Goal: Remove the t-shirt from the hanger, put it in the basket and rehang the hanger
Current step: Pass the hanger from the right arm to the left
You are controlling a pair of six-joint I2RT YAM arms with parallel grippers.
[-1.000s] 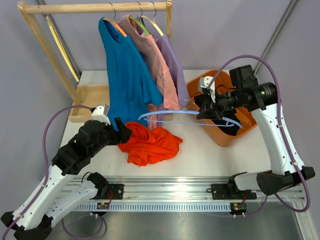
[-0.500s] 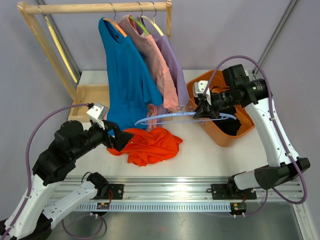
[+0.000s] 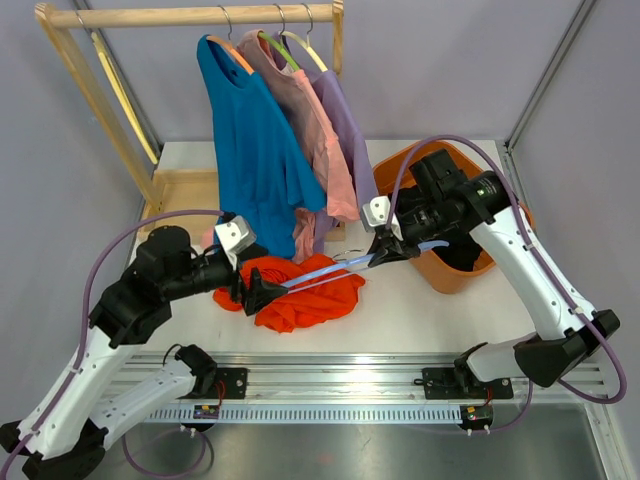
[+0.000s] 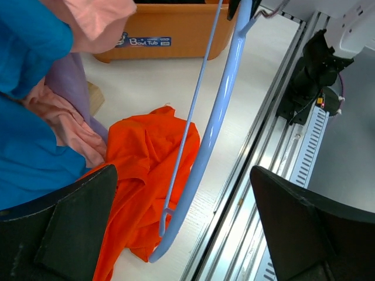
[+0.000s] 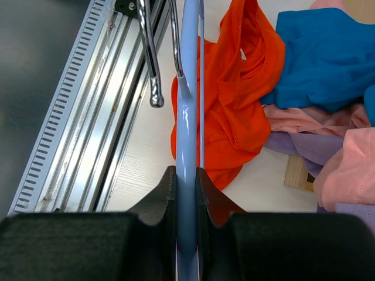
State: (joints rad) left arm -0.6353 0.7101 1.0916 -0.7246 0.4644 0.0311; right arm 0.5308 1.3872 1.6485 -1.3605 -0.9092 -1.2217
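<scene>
While clamping the hanger (image 3: 335, 270) in the right gripper (image 3: 385, 248), points its long axis down toward the left gripper (image 3: 262, 294). Spreads those left jaws wide, gripping nothing, framing the hanger's far tip. Leaves the shirt (image 3: 305, 292) off the hanger, heaped on the table (image 3: 420, 310) right under both, nearer the left arm. Shows, from the left wrist, a bare blue bar over orange cloth. Shows, from the right wrist, the steel hook (image 5: 149, 52) hanging free, hard to make out from above.
</scene>
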